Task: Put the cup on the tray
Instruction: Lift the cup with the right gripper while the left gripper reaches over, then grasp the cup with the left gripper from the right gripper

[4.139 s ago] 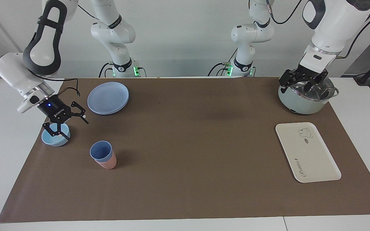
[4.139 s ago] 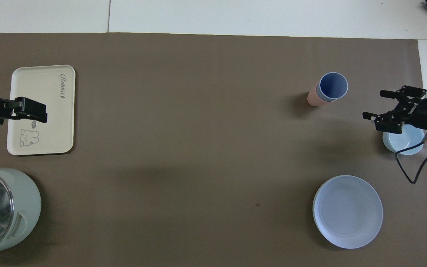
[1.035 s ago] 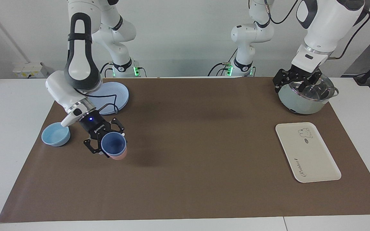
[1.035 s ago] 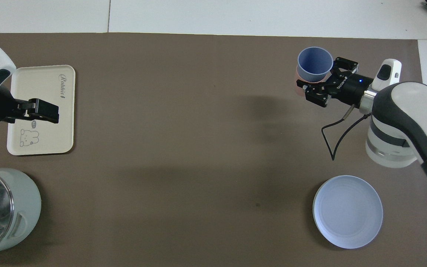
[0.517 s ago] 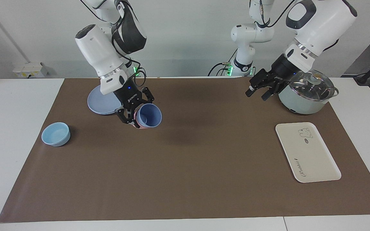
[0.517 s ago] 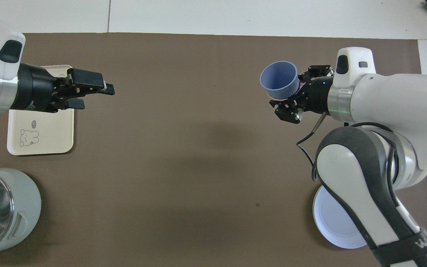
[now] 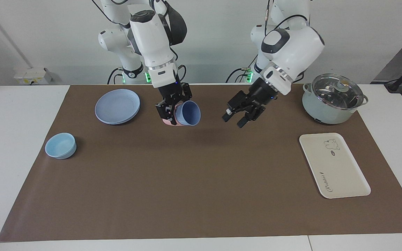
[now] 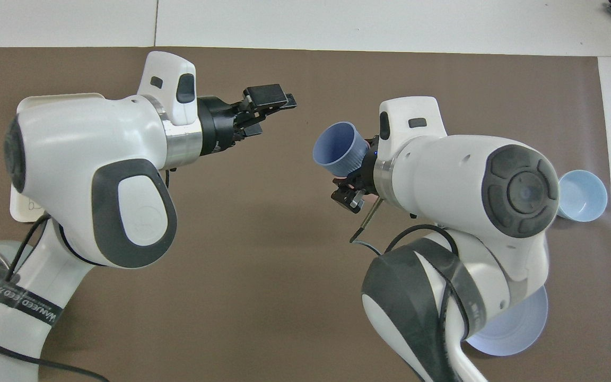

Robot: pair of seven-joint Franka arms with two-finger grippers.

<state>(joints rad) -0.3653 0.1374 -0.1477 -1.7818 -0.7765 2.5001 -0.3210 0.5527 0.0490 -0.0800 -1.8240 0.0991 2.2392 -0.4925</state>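
The periwinkle-blue cup sits nested inside a pink cup. My right gripper is shut on the pair and holds it tilted in the air over the middle of the mat, mouth toward the left arm's end. The cup also shows in the overhead view, beside the right gripper. My left gripper is open and empty, in the air a short way from the cup's mouth; it shows in the overhead view too. The cream tray lies empty at the left arm's end; in the overhead view my left arm covers most of the tray.
A round blue plate and a light-blue bowl lie at the right arm's end. A pot with a glass lid stands near the robots, beside the tray. The brown mat covers the table.
My right gripper took the nested cups off the mat and carried them up toward the table's middle. My left gripper moved from the pot toward the middle, close to the cup.
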